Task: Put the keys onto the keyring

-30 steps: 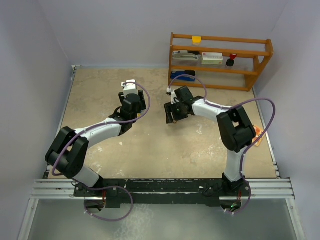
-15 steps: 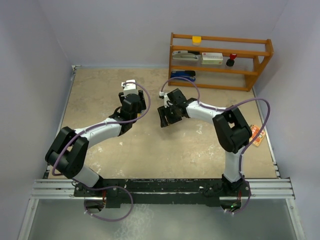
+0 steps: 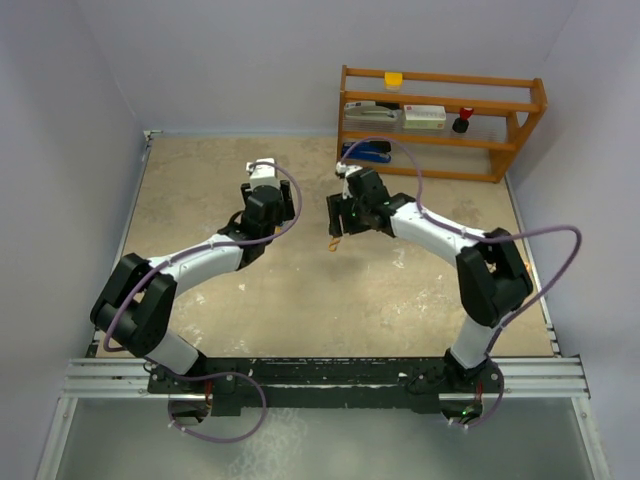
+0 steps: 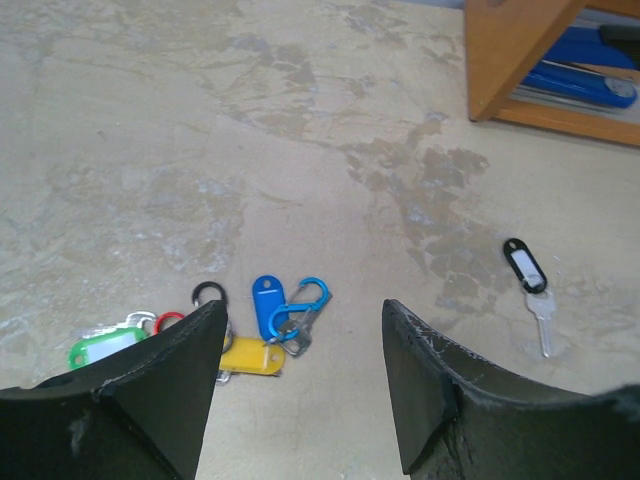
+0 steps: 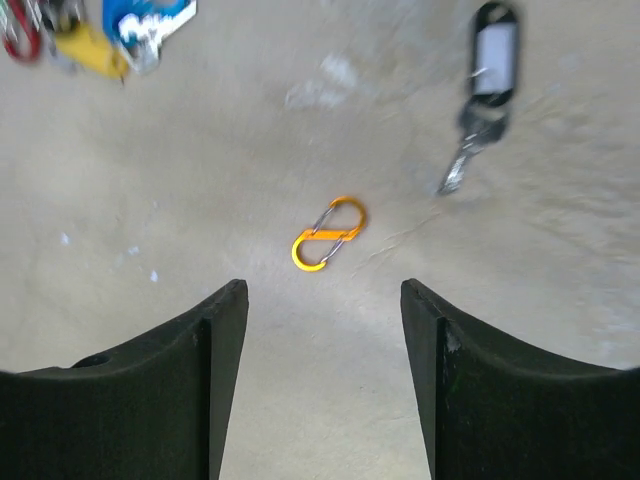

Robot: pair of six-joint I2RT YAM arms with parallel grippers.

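In the left wrist view a blue tag (image 4: 266, 304), a blue carabiner (image 4: 303, 305), a yellow tag (image 4: 251, 356) and a green tag (image 4: 100, 347) lie bunched on the table. A red hook (image 4: 168, 320) and a black hook (image 4: 208, 293) lie among them. A black tag with a white label (image 4: 525, 268) and its metal key (image 4: 543, 327) lie apart to the right. My left gripper (image 4: 305, 312) is open and empty just above the bunch. My right gripper (image 5: 322, 288) is open and empty, just short of an orange S-hook (image 5: 328, 233). The black tag (image 5: 495, 47) lies beyond it.
A wooden shelf (image 3: 440, 120) stands at the back right, with a blue stapler (image 3: 366, 152) under it. The shelf's leg (image 4: 510, 60) shows in the left wrist view. The orange hook (image 3: 335, 241) lies on the table between the two grippers.
My right gripper swung left, then rose. The orange hook now shows lying on the table below it. The left arm has barely moved.
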